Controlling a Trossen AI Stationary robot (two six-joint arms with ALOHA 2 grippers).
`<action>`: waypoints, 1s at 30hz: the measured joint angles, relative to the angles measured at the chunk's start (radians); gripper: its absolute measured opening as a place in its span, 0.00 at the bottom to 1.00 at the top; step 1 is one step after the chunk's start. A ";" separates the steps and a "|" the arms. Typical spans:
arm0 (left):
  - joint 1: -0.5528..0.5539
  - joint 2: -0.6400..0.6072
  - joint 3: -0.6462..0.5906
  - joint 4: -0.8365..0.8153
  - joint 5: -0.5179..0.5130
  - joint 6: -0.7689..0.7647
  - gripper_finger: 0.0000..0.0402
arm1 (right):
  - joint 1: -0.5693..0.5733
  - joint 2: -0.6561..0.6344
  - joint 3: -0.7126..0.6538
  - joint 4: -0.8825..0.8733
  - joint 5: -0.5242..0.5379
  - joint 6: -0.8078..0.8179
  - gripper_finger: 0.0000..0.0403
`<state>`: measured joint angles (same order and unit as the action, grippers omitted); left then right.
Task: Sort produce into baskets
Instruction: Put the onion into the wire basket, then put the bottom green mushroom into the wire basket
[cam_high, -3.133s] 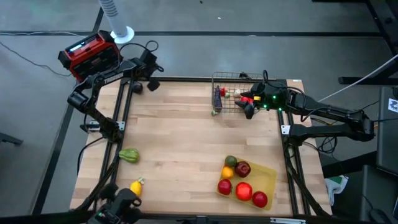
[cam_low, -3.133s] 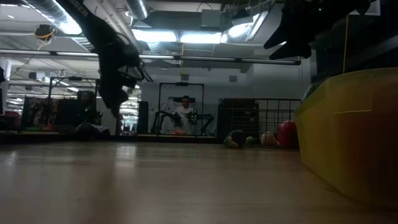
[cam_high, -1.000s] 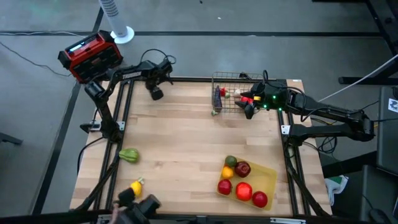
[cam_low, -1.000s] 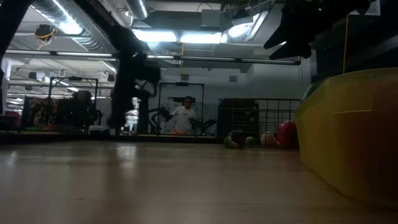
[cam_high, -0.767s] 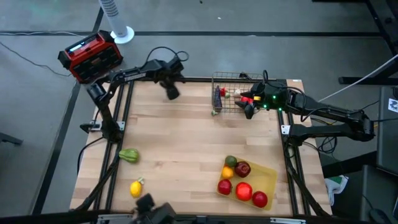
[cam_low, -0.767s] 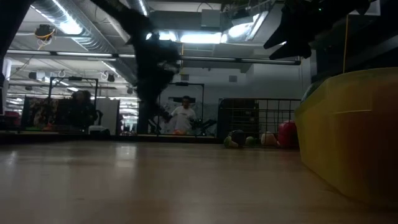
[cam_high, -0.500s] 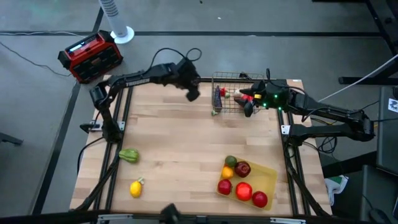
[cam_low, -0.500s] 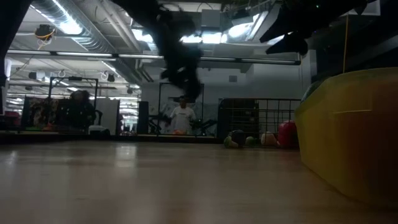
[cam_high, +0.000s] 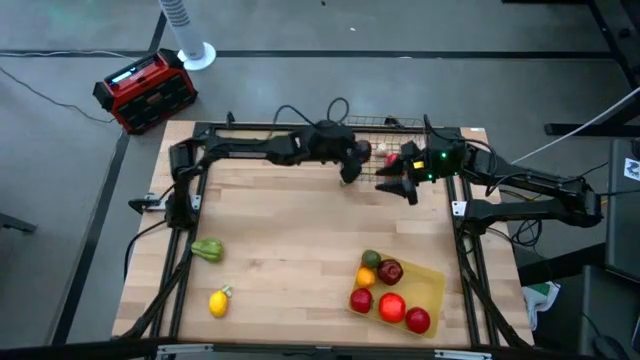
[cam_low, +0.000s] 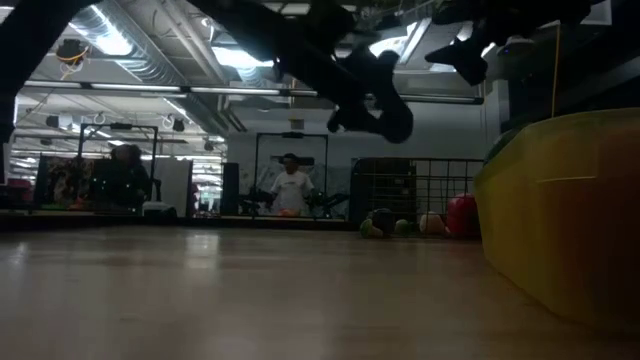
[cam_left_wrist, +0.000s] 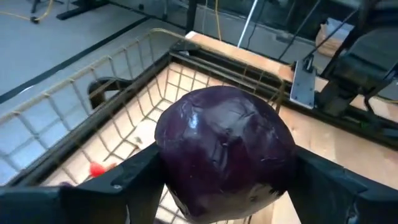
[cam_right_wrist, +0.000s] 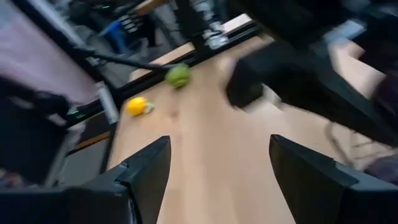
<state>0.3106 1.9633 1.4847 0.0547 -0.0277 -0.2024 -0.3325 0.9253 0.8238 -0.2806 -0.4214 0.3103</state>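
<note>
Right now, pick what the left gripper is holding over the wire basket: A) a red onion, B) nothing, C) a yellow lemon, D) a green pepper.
A: in the left wrist view the left gripper has its fingers clamped on either side of a red onion, with the wire basket below it; the lemon and green pepper lie on the table.

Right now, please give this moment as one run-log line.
left claw: holds red onion above wire basket | right claw: open, empty, beside basket | loose: green pepper, lemon
</note>
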 joint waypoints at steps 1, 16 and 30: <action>-0.002 0.017 -0.001 0.022 0.000 0.007 0.70 | 0.000 0.000 0.000 0.000 -0.019 0.000 0.67; 0.027 0.079 -0.001 0.163 -0.003 0.079 0.72 | 0.106 0.010 0.000 -0.006 0.012 -0.001 0.67; 0.041 0.075 -0.001 0.165 -0.003 0.157 0.96 | 0.210 0.043 0.000 -0.009 0.123 -0.003 0.67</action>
<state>0.3516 2.0382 1.4841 0.2201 -0.0307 -0.0450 -0.1229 0.9682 0.8238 -0.2894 -0.2988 0.3077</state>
